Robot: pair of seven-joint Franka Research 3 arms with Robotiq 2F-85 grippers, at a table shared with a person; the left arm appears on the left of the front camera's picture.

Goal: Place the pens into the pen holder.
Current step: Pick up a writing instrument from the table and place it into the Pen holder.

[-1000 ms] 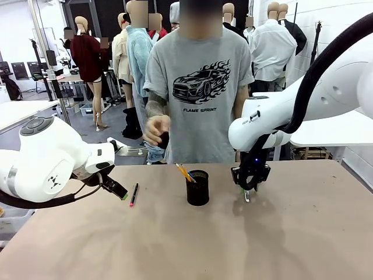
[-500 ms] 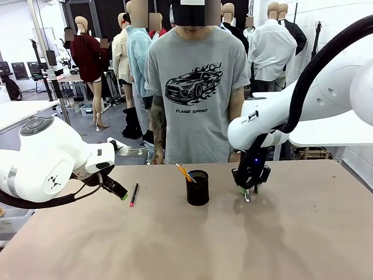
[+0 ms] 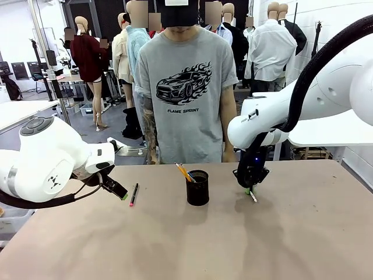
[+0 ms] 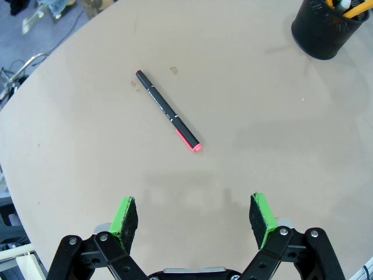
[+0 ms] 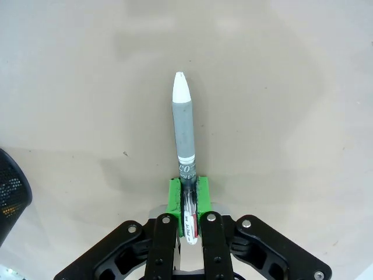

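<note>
Pen holder [image 3: 197, 191]: round black mesh cup, upright near the middle of the far edge of the table, orange-yellow pen [image 3: 183, 171] leaning inside.
Black pen [image 4: 168, 111]: thin, pink end, lying flat left of the holder.
Grey pen [image 5: 185, 128]: matte barrel, white tip, clamped in the right pincer [image 5: 187, 189].
Left pincer [image 4: 193, 214]: green pads apart, holding nothing.
Table [image 3: 175, 245]: smooth, beige.

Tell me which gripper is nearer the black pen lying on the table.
Left. The left gripper hangs open right beside the black pen; the right gripper is beyond the pen holder, shut on the grey pen.
</note>
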